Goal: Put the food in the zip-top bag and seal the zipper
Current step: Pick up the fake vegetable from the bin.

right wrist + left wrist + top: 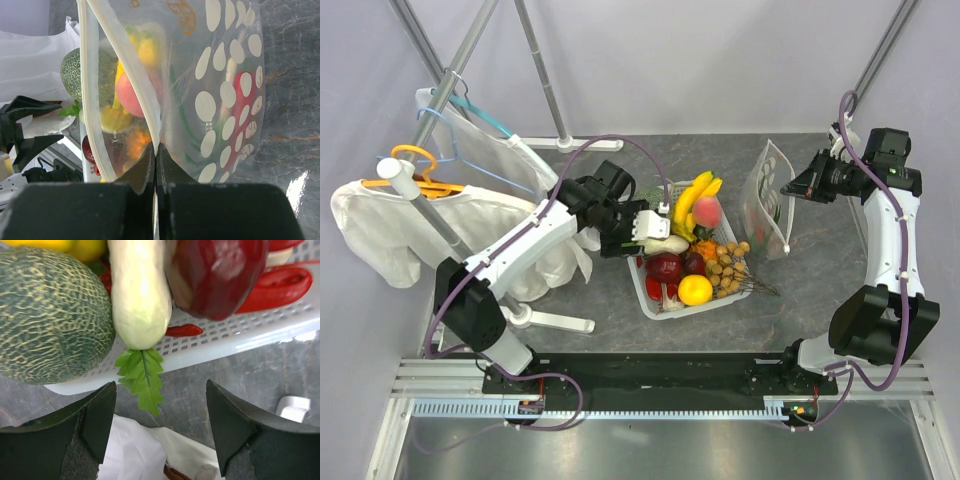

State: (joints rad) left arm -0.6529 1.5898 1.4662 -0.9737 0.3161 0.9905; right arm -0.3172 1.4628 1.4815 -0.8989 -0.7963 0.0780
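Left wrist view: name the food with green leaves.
The long white radish, between the netted melon and the dark red fruit; its leaf tuft hangs over the basket rim toward the left gripper.

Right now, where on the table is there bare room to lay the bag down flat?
Bare table lies near-right, bordered by the basket, the upright bag and the near edge. Another strip runs along the far edge behind the basket. The left is crowded: the open left hand sits at the basket's rim, with white clothes beside it.
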